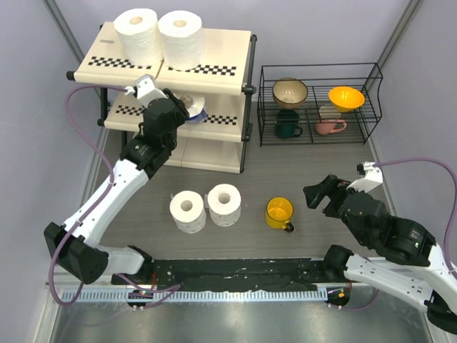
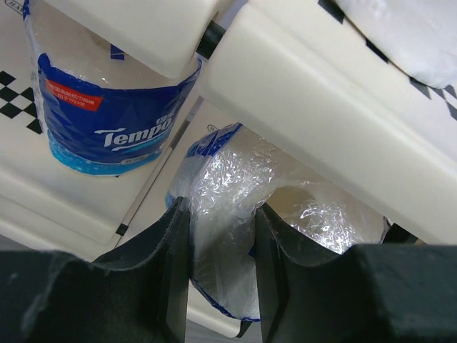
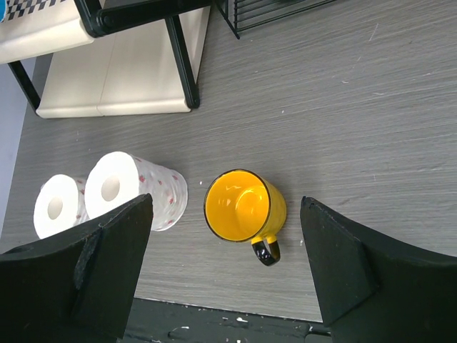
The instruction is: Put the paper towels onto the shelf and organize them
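Note:
The shelf [image 1: 214, 78] stands at the back left with two bare white rolls [image 1: 138, 34] [image 1: 181, 37] on its top board. My left gripper [image 1: 187, 111] reaches into the middle tier and is shut on a blue-wrapped roll [image 2: 228, 207], pinching its clear plastic wrapper. A second blue-wrapped roll [image 2: 100, 107] stands on that tier beside it. Two more bare rolls [image 1: 188, 211] [image 1: 224, 204] stand on the table in front of the shelf; they also show in the right wrist view [image 3: 139, 187]. My right gripper [image 3: 225, 268] is open and empty, hovering above a yellow mug [image 3: 243, 207].
A black wire rack [image 1: 318, 103] at the back right holds bowls and mugs. The yellow mug [image 1: 279, 213] stands on the table right of the loose rolls. The shelf's black legs [image 3: 178, 61] and cream bottom board [image 3: 107, 78] stand near.

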